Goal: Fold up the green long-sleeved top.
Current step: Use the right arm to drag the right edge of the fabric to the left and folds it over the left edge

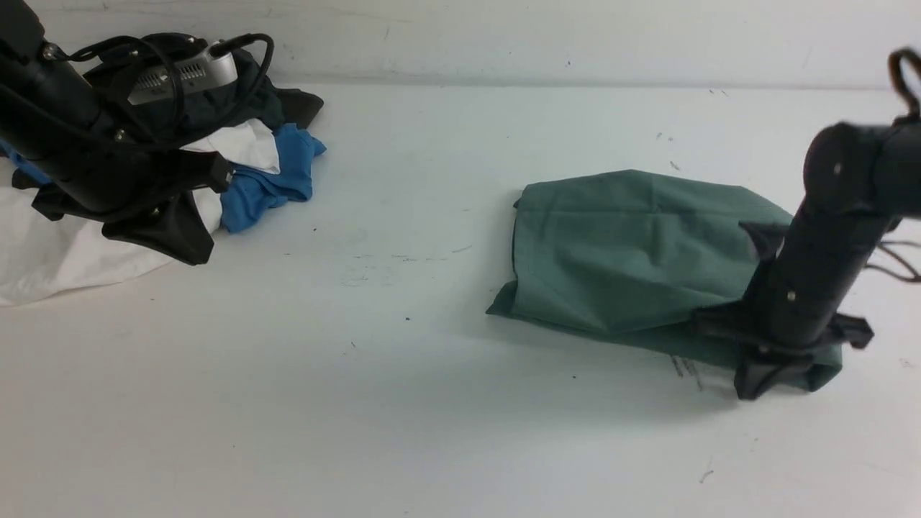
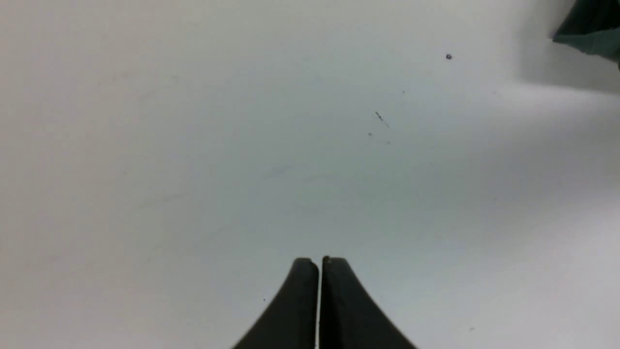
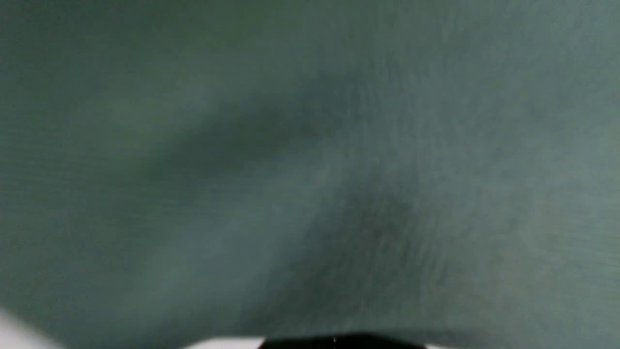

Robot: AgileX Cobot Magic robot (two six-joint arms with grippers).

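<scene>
The green long-sleeved top point(image 1: 633, 244) lies folded into a rough rectangle on the white table, right of centre. My right gripper point(image 1: 763, 381) points down at its near right corner, shut on the fabric edge there. In the right wrist view the green top point(image 3: 310, 145) fills nearly the whole picture, and only a dark sliver of the right gripper point(image 3: 334, 341) shows. My left gripper point(image 1: 180, 244) hovers at the far left, well away from the top. Its fingers are pressed together with nothing between them point(image 2: 319, 261). A corner of the green top point(image 2: 593, 34) shows in the left wrist view.
A pile of other garments sits at the back left under my left arm: blue point(image 1: 273, 180), white point(image 1: 57, 252) and black point(image 1: 216, 108). The table point(image 1: 360, 360) meets a wall at the back.
</scene>
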